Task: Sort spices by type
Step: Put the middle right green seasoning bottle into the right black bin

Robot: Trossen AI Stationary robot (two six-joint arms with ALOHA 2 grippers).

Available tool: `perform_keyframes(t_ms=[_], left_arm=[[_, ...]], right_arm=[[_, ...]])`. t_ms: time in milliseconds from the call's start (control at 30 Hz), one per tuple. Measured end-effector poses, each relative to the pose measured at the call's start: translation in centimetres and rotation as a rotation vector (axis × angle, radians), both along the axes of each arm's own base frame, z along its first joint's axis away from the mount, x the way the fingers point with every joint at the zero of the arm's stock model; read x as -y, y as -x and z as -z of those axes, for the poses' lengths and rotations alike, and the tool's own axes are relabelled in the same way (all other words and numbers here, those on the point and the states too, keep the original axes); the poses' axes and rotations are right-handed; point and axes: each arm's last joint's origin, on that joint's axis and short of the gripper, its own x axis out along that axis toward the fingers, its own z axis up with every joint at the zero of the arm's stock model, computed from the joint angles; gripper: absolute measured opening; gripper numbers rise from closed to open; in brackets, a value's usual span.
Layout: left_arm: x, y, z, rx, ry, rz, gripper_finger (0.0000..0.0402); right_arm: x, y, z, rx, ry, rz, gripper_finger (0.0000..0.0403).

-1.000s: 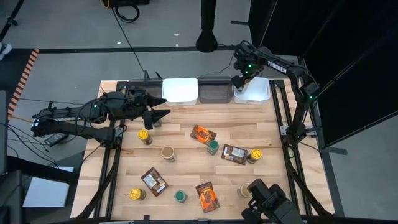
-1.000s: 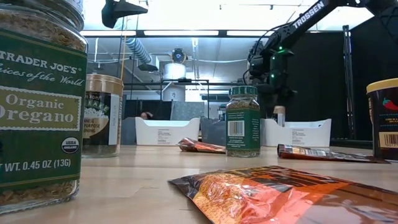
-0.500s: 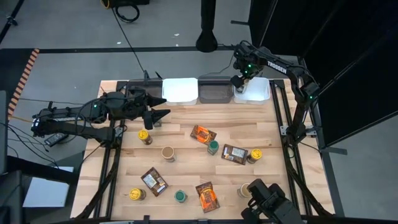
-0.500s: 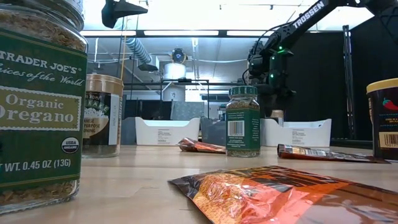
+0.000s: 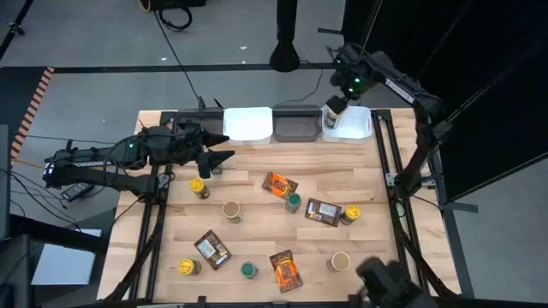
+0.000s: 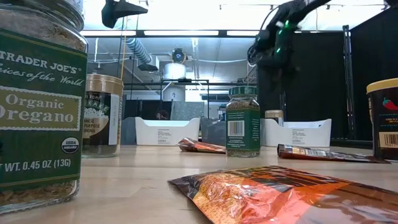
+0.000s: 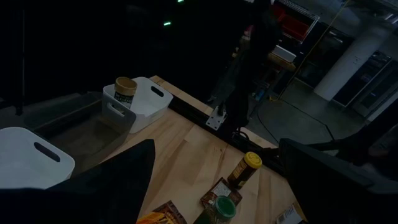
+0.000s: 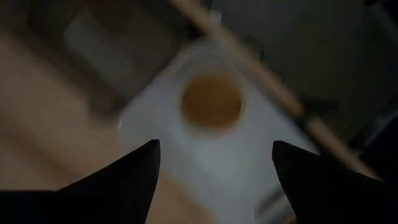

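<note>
My right gripper (image 8: 214, 171) hangs open, pointing down, above the right white bin (image 5: 358, 127) at the table's far edge. Nothing is between its fingers. A tan-lidded jar (image 8: 211, 102) stands upright on that bin's floor, below the gripper; the left wrist view shows this jar (image 7: 125, 88) too. My left gripper (image 5: 224, 157) waits open over the table's left part. Loose on the table are spices: yellow-lidded jars (image 5: 199, 187), green-lidded jars (image 5: 294, 202), tan-lidded jars (image 5: 231, 210), orange packets (image 5: 279, 183) and brown packets (image 5: 323, 211).
Along the far edge stand a white bin (image 5: 248, 125) and a dark bin (image 5: 296, 127), left of the right white one. The low view has an oregano jar (image 6: 37, 106) and an orange packet (image 6: 286, 193) close to the camera. Bare wood lies between the bins and the spices.
My right gripper has risen straight up out of the right white bin, most of it in the last half second. The tan-lidded jar has stayed standing in the bin.
</note>
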Motion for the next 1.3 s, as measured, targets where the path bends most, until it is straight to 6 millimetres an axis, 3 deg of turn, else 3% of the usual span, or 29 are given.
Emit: perform_keyframes(t_ms=[200,333,467,567,700,967,1133,1300], left_arm=[[0.1,0.0,0.0,-0.001,-0.003,0.020,0.0349],[0.1,0.0,0.0,-0.005,-0.022,0.030,0.0349],[0.1,0.0,0.0,-0.005,-0.021,0.039,0.0349],[0.1,0.0,0.0,-0.005,-0.021,0.040,0.0349],[0.1,0.0,0.0,-0.004,-0.019,0.041,0.0349],[0.1,0.0,0.0,-0.004,-0.018,0.045,0.0349],[0.2,-0.1,0.0,-0.004,-0.013,0.081,0.0349],[0.3,-0.1,0.0,-0.004,-0.013,0.102,0.0349]], right_arm=[[-7.5,1.6,-2.0,-0.083,-0.145,-0.099,0.0316],[-13.2,3.3,-3.1,-0.023,-0.107,-0.088,0.0312],[-18.0,4.4,-2.8,0.101,-0.062,-0.048,0.0309],[-20.5,2.5,-1.5,0.215,-0.063,-0.091,0.0306],[-22.9,-2.1,0.5,0.285,-0.062,-0.228,0.0300],[-25.3,-9.3,3.1,0.177,-0.119,-0.502,0.0284],[-25.9,-11.9,3.3,0.138,-0.121,-0.596,0.0295],[-27.0,-13.7,3.8,0.152,-0.123,-0.652,0.0335]])
